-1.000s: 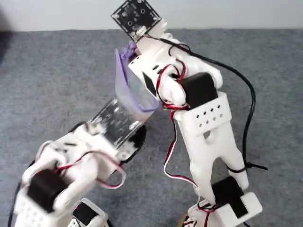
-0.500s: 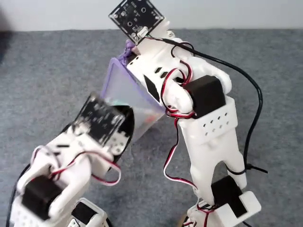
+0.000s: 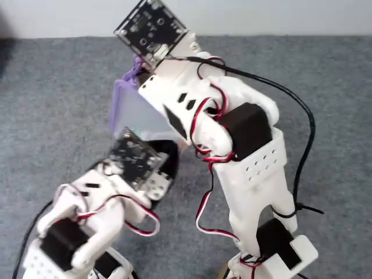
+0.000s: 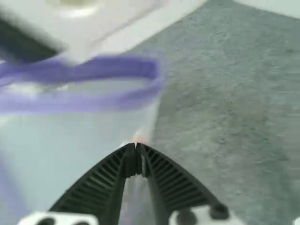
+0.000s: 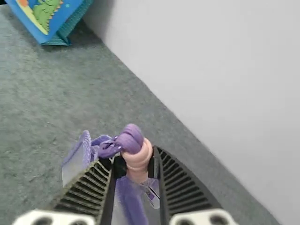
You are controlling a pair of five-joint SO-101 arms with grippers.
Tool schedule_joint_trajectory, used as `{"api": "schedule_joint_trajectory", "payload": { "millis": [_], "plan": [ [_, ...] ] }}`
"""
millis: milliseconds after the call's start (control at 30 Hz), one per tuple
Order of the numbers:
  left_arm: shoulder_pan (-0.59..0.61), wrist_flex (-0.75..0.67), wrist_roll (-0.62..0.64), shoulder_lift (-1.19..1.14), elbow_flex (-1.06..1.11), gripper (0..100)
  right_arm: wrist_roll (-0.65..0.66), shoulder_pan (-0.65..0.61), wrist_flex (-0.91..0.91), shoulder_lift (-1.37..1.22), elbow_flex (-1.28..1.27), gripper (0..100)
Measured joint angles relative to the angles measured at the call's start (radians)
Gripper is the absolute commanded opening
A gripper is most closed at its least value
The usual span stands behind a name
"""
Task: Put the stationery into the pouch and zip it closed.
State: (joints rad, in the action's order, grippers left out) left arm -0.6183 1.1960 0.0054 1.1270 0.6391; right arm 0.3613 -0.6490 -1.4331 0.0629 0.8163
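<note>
A clear pouch [image 3: 136, 113] with purple zipper trim hangs above the grey carpet. My right gripper [image 5: 133, 164] is shut on its pink and purple zipper pull [image 5: 133, 145], seen at the pouch's upper end [image 3: 138, 72] in the high view. Lower down, my left gripper [image 4: 136, 152] is shut, its black fingertips pressed together on the pouch's clear wall [image 4: 70, 136], below the purple zipper edge [image 4: 93, 70]. A small pinkish spot [image 4: 138, 137] shows just past the tips; I cannot tell what it is. In the high view the left gripper's black fingers show just right of its camera board [image 3: 135, 157].
Grey carpet [image 3: 325, 87] covers the table on all sides. A white wall [image 5: 225, 70] runs along the far edge. A blue bag with a dinosaur print [image 5: 47, 16] stands by the wall. The right arm's black cable [image 3: 302, 122] loops to its right.
The right arm has swung the pouch to the left. The left wrist has turned, its camera board now facing up.
</note>
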Motion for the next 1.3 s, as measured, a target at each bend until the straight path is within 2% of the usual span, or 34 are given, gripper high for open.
{"api": "schedule_joint_trajectory", "payload": {
  "millis": [133, 367, 533, 633, 867, 967, 1067, 1167, 1300],
  "plan": [
    [-0.018, -0.117, 0.015, -0.003, 0.109, 1, 0.0, -0.037, -0.074, 0.0, 0.0, 0.7],
    [0.103, -0.285, 0.02, -0.005, 0.219, 1, -0.055, -0.069, -0.259, 0.012, 0.058, 0.7],
    [0.114, -0.288, 0.02, 0.005, 0.232, 1, -0.087, -0.069, -0.307, 0.023, 0.058, 0.7],
    [0.081, -0.19, 0.018, 0.006, 0.164, 1, -0.089, -0.069, -0.308, 0.023, 0.058, 0.7],
    [-0.087, 0.176, 0.018, 0.008, -0.137, 2, -0.094, -0.068, -0.308, 0.031, 0.029, 0.7],
    [-0.1, 0.305, 0.018, 0.015, -0.253, 3, -0.094, -0.026, -0.308, 0.037, -0.006, 0.7],
    [-0.101, 0.417, 0.014, 0.021, -0.367, 9, -0.094, 0.002, -0.308, 0.037, -0.008, 0.7],
    [-0.06, 0.499, 0.005, 0.021, -0.468, 15, -0.094, 0.003, -0.308, 0.037, -0.008, 0.7],
    [0.118, 0.516, -0.051, 0.023, -0.546, 21, -0.094, 0.003, -0.308, 0.037, -0.008, 0.7]
  ]
}}
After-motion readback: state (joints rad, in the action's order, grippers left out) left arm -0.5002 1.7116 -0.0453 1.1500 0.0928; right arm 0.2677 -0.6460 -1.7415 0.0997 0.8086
